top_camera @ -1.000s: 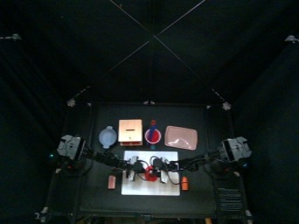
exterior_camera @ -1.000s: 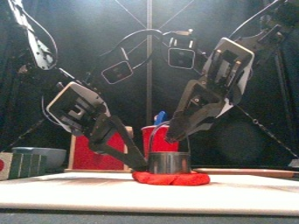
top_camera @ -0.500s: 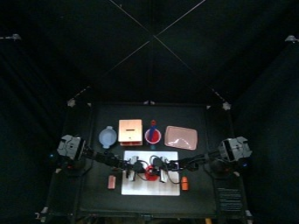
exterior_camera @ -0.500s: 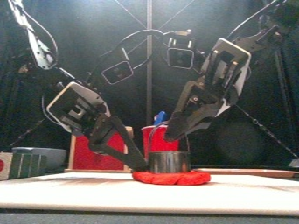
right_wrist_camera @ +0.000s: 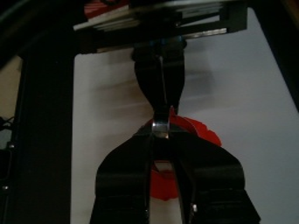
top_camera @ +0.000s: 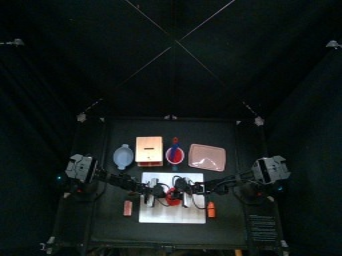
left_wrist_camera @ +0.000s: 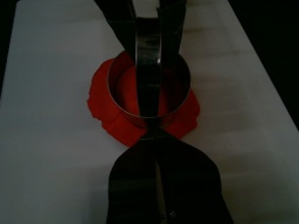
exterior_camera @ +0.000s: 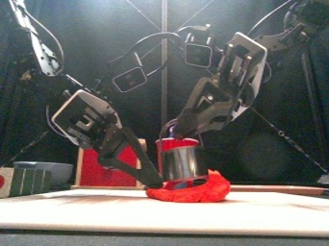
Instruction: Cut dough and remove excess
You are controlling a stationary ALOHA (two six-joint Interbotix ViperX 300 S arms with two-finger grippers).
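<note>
- The dough (exterior_camera: 188,190) is a flat red patch on the white sheet (exterior_camera: 77,207), roughly mid-sheet, about midway between the two arms in the top view.
- Sitting right over it is a metal ring cutter (exterior_camera: 180,161). In the front view the cutter is tilted and looks raised a little on one side, with the dough bunched up along its right edge. In the left wrist view the ring (left_wrist_camera: 146,83) sits inside the red outline, so there's a rim of excess all around it.
- The right gripper (exterior_camera: 182,133) comes down from the upper right and has its jaws pinching the cutter's arched handle. So the thing it cares about is directly below it, basically straight down the tool.
- The left gripper (exterior_camera: 144,175) reaches in low from the left with jaws squeezed nearly together, tips right at the foot of the cutter where it meets the dough. Can't tell for sure if it's pinning the dough or just touching it.
- My guess: the key relation is vertical. The cutter has to come straight up off the dough while the left side holds things down, otherwise the whole patch lifts with it.
- Both arms are about equally close; the excess ring looks easiest to reach from the left one, since it's already down low.
</note>
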